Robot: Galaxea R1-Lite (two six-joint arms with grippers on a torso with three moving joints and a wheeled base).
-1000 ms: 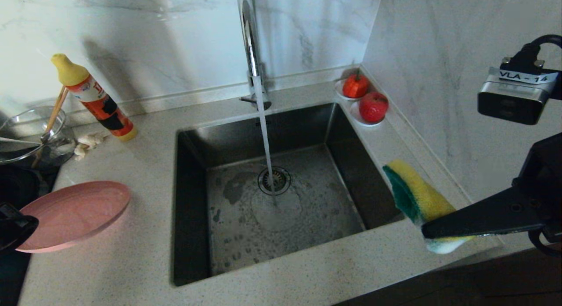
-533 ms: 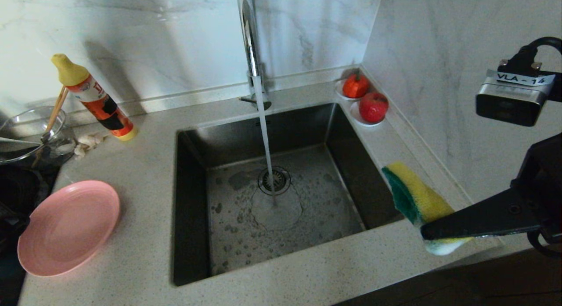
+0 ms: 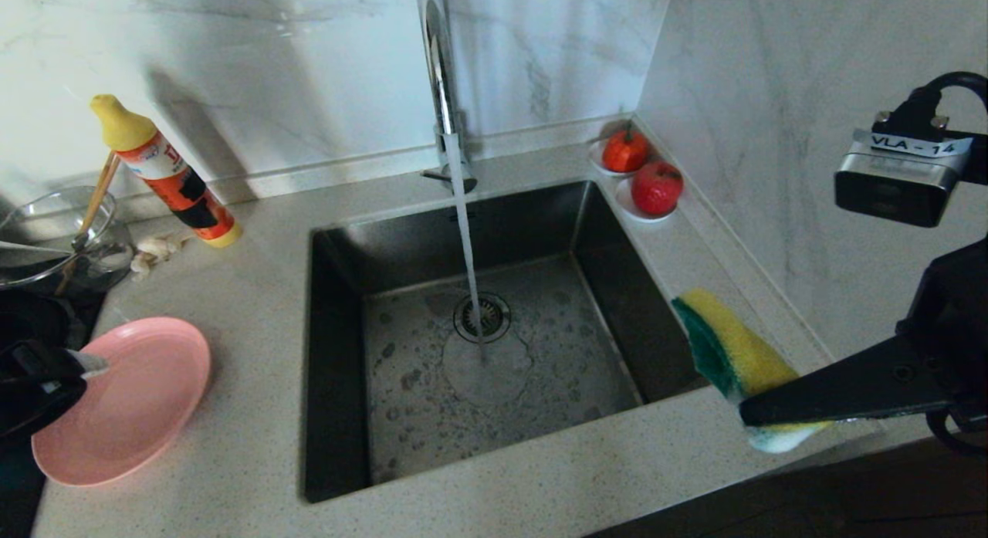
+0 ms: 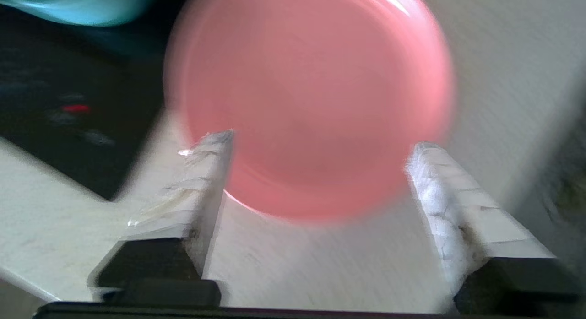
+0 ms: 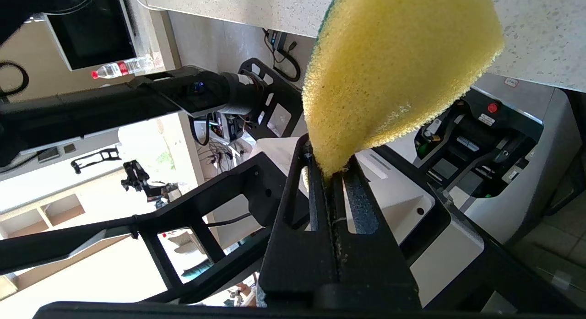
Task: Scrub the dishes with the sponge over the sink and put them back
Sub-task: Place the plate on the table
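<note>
The pink plate [image 3: 127, 399] [image 4: 311, 94] lies flat on the counter left of the sink [image 3: 340, 291]. My left gripper [image 3: 73, 372] [image 4: 320, 140] hovers open by the plate's left rim, its white-padded fingers [image 4: 208, 172] apart and holding nothing. A teal bowl [image 4: 78, 5] shows beyond the plate in the left wrist view. Brown chopsticks [image 3: 94, 202] stand in a glass bowl. My right gripper [image 3: 760, 414] [image 5: 332, 165] is shut on the yellow-and-green sponge [image 3: 733, 345] [image 5: 398, 67], held over the counter right of the sink.
Water runs from the chrome tap [image 3: 440, 67] onto the drain strainer [image 3: 482, 318]. A dish-soap bottle [image 3: 166, 175], glass bowl [image 3: 46, 229] and garlic [image 3: 154, 248] stand at the back left. Saucers with red fruit [image 3: 641, 175] sit in the back right corner. A dark hob [image 4: 55, 108] borders the plate.
A second ago the left gripper held the plate tilted above the counter. The plate now lies flat, and the gripper has opened and drawn off it. The right arm has stayed still.
</note>
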